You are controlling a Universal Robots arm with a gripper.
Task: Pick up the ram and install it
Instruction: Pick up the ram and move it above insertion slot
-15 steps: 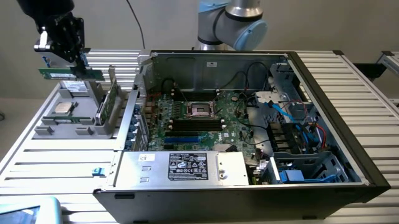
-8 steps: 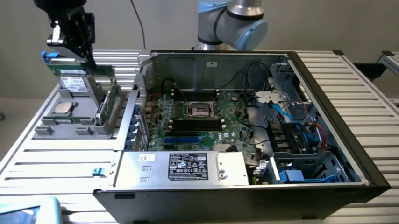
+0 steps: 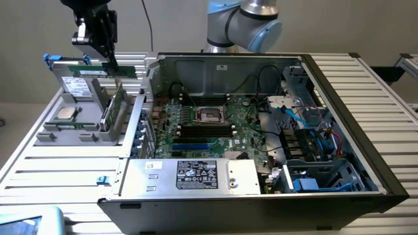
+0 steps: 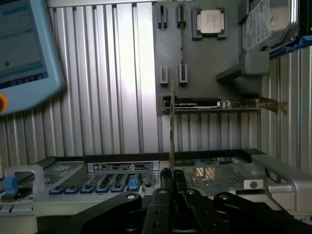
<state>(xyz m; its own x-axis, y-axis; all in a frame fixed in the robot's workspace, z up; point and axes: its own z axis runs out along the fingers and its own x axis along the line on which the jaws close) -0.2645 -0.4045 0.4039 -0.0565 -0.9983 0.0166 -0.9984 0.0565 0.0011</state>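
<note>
The ram [image 3: 95, 72], a long green stick with a white label, hangs level in the air above the grey parts holder [image 3: 85, 132] at the exterior view's left. My gripper [image 3: 112, 66] is shut on its upper edge. In the wrist view the ram [image 4: 172, 126] appears edge-on as a thin strip rising from between the fingers of my gripper [image 4: 171, 178]. The open computer case [image 3: 353, 122] lies to the exterior view's right. On its motherboard, the dark memory slots [image 3: 205, 130] sit just in front of the processor socket [image 3: 212, 115].
The holder also carries a silver processor chip [image 3: 65, 113] [image 4: 210, 22], a grey drive [image 3: 75, 87] [image 4: 269, 24] and another green card [image 3: 114, 110]. A light-blue pendant screen [image 4: 24, 48] lies on the slatted table. The power supply box [image 3: 193, 175] and cables [image 3: 307, 122] crowd the case.
</note>
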